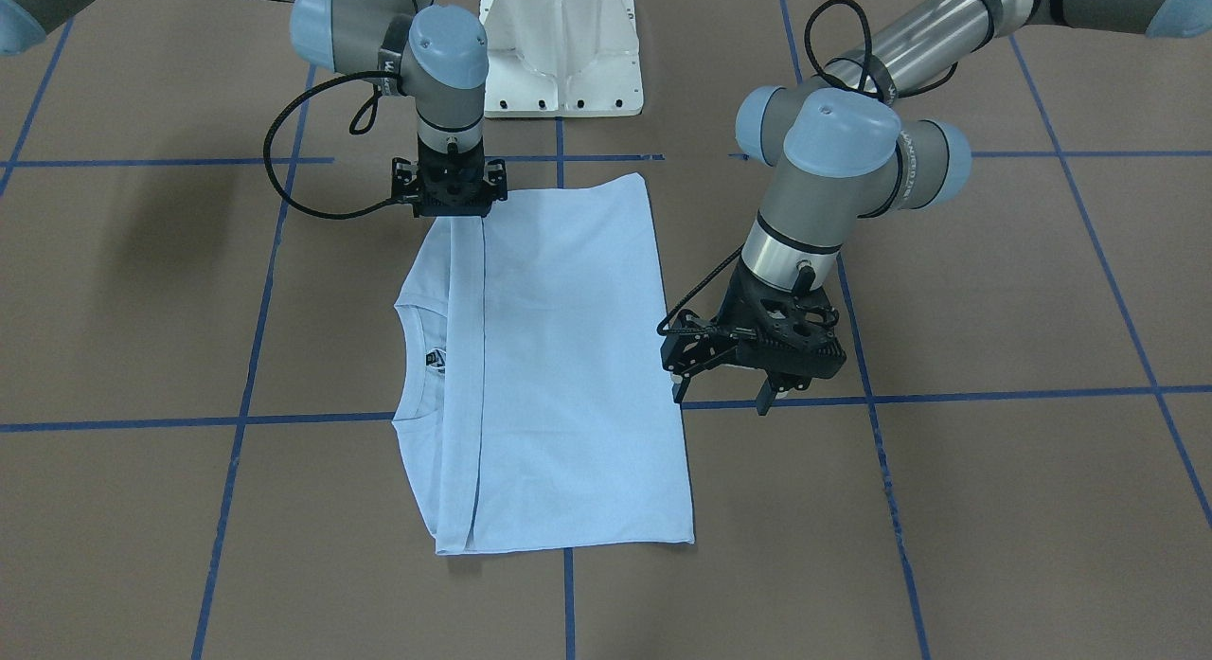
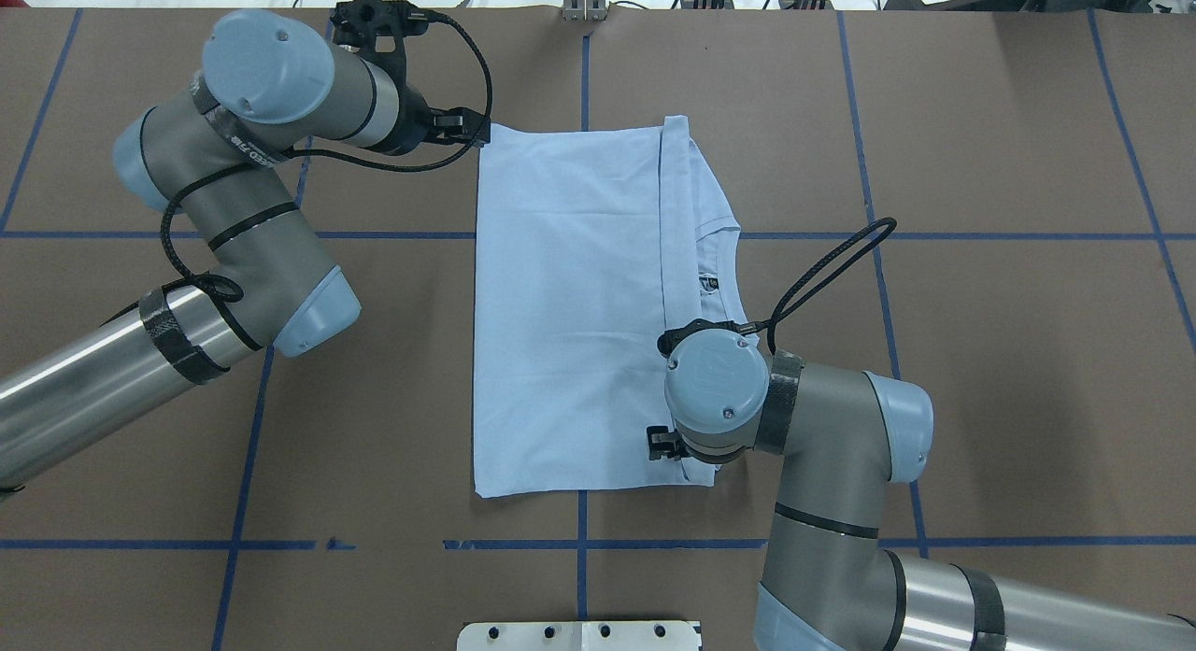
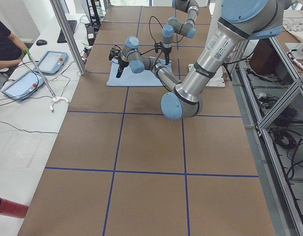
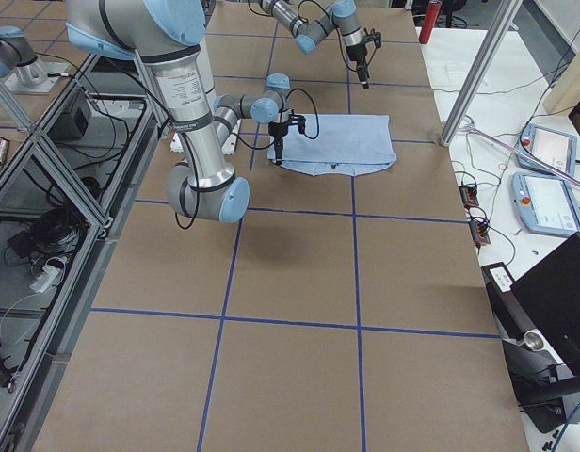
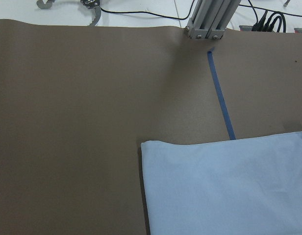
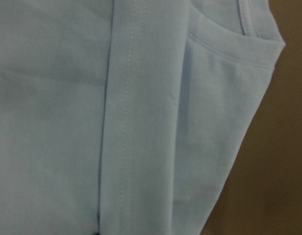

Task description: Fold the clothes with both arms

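Two arms are reaching in over one pale light-blue T-shirt [image 1: 568, 357]. It is lying flat near the middle of the brown table [image 1: 947, 508], folded across itself so that the bottom hem [image 1: 467, 357] is running as a stitched band right beside the neck label [image 1: 434, 359].

The left gripper [image 1: 721, 395] is hanging above the table at the shirt's folded edge, toward the corner farthest from the robot. Its two fingers [image 1: 763, 401] are standing wide apart and are gripping nothing.

The right gripper [image 1: 453, 204] is pointing straight down onto the hem band at the shirt's edge nearest the robot, on the side of the white pedestal base [image 1: 563, 44]. Its fingers are hiding under the wrist, and the wrist camera is showing mostly cloth. I cannot tell how far that gripper is opened or whether it is pinching the shirt.

Blue tape lines [image 1: 994, 393] are crossing the table and passing under the shirt.
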